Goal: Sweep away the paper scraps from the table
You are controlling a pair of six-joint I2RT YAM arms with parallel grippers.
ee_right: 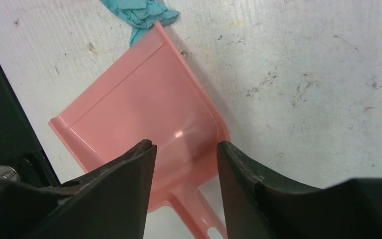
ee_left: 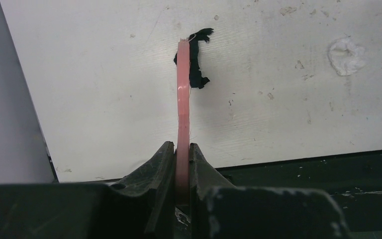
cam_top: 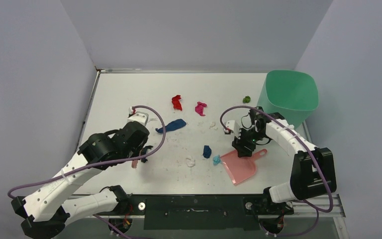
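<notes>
Closest to the lens: the left gripper [ee_left: 181, 149], black jaws almost together, pinching the flat pink plastic brush [ee_left: 183, 99] edge-on. Runs straight away from the fingers, the far end above a ragged black scrap, low over the large flat white rectangular table [ee_left: 104, 99]. Speckled and scuffed all over with grey marks. Bounded by a dark metal edge rail [cam_top: 194, 204] at the near side and by plain pale grey walls [cam_top: 194, 30] on the other three.

In the right wrist view: the right gripper [ee_right: 185, 147], jaws parted with a clear gap, gripping nothing, hanging above the shallow pink plastic dustpan [ee_right: 144, 99]. Lies flat on the table, right of centre, mouth turned to the left, handle pointing off to the right and away from the arms.

Scattered across the middle of the table: the small crumpled paper scraps [cam_top: 207, 151]. Farthest back, a red scrap [cam_top: 177, 102], a magenta scrap [cam_top: 200, 107] and, just left of the rounded green plastic bin [cam_top: 288, 92], a green scrap [cam_top: 246, 99]. Left of centre, a long dark blue scrap [cam_top: 171, 125], long axis running left to right, right end tilted slightly away from the arms. Nearer, a white scrap [cam_top: 190, 162] and a cyan scrap [cam_top: 216, 160], the cyan one touching the dustpan's mouth corner.
</notes>
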